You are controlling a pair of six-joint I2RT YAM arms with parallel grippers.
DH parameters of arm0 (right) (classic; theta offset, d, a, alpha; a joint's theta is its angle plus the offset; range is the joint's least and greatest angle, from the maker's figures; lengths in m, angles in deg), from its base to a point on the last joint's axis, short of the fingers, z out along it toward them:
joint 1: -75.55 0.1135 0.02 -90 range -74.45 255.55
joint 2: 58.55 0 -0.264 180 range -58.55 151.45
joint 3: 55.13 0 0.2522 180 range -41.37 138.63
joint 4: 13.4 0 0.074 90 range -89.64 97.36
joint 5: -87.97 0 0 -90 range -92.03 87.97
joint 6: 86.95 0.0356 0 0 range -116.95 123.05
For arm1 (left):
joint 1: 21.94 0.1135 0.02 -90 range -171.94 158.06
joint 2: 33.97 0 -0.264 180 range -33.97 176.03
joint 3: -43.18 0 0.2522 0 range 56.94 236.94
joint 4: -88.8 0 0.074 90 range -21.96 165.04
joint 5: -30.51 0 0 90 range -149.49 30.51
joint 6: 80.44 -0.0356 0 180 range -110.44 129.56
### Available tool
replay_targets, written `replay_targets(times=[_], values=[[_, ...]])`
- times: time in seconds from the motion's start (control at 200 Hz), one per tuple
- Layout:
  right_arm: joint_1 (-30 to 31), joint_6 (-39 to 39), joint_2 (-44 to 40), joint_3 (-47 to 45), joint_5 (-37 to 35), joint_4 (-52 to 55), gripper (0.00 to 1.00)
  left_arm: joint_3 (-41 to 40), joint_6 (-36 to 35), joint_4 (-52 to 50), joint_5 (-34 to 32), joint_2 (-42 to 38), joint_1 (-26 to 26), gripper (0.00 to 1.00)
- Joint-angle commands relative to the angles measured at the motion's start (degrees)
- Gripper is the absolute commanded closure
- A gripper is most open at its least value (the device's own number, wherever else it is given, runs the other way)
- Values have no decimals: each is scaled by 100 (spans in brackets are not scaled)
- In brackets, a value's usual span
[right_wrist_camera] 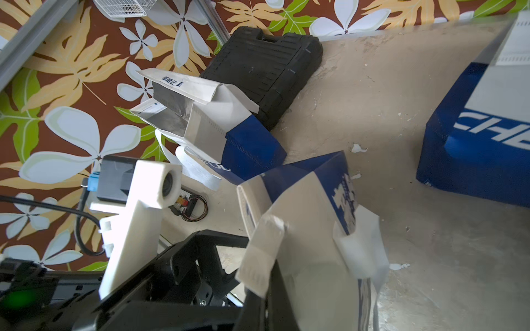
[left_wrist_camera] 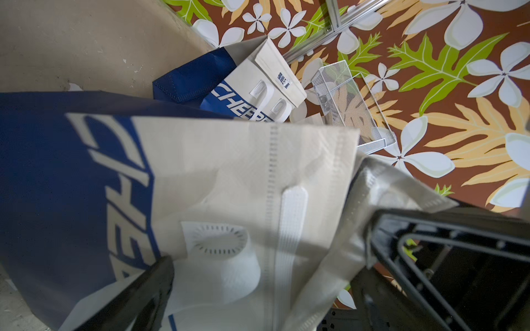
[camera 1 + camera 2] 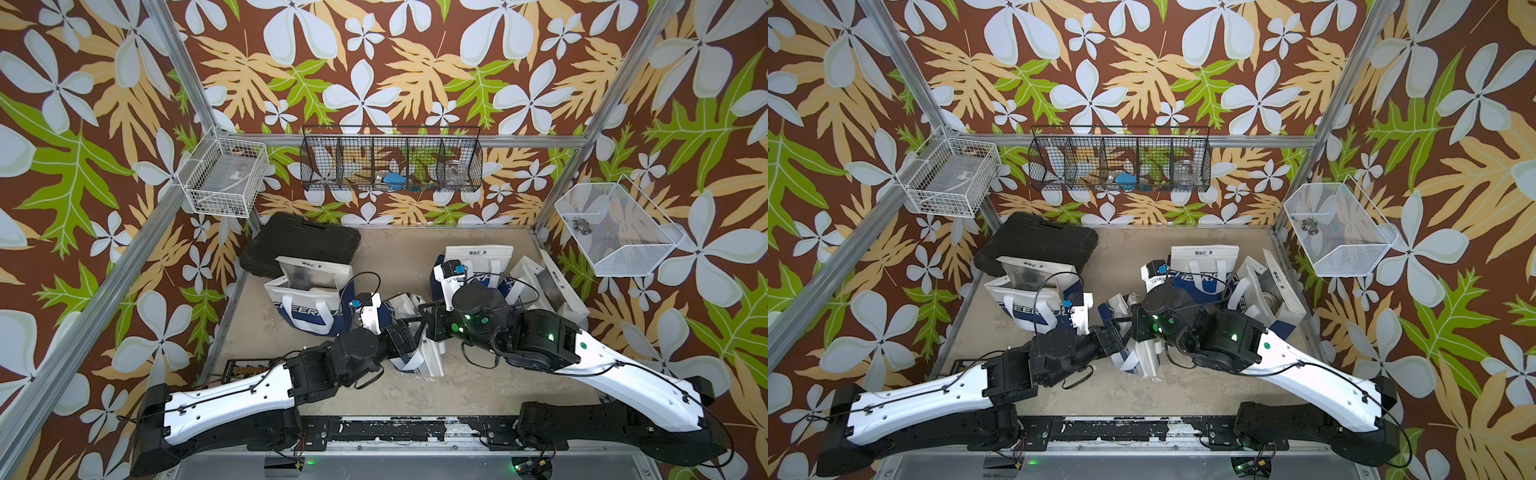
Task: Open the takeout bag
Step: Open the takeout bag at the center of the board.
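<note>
Left jaws stand spread, straddling the front panel of the bag (image 3: 432, 357), which sits mid-surface (image 3: 415, 395). Right jaws pinch its top flap. The mouth looks barely parted, I judge; pulling it wide is left.

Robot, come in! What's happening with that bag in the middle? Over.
Right gripper shut on flap of takeout bag. Left gripper open, astride same bag. Flap lifted, silver lining showing. Opened bag nearby, not blocking.
</note>
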Motion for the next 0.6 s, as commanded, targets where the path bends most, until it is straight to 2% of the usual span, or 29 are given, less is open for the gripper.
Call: replay_targets(times=[0.0, 0.145, 0.22, 0.315, 0.395, 0.495, 0.591], values=[[24, 118, -110, -48, 59, -282, 100, -77, 158, -33, -469, -105, 24, 2], [17, 30, -160, -11, -208, -201, 100, -114, 187, 33, -205, -502, 19, 5], [-67, -52, -133, 85, -351, -70, 100, -136, 237, -150, -164, -862, 7, 0], [-136, -116, -127, 134, -209, -156, 100, -143, 299, -484, -235, -1138, 7, 0], [-137, -152, -44, 201, -70, -170, 100, 225, 47, -796, -226, -833, 7, 0], [-136, -164, 7, 183, 98, -262, 100, 631, -39, -822, 124, -271, 7, 12], [-95, -155, 8, 203, 184, -320, 100, 713, 56, -797, 26, -56, 7, 18]])
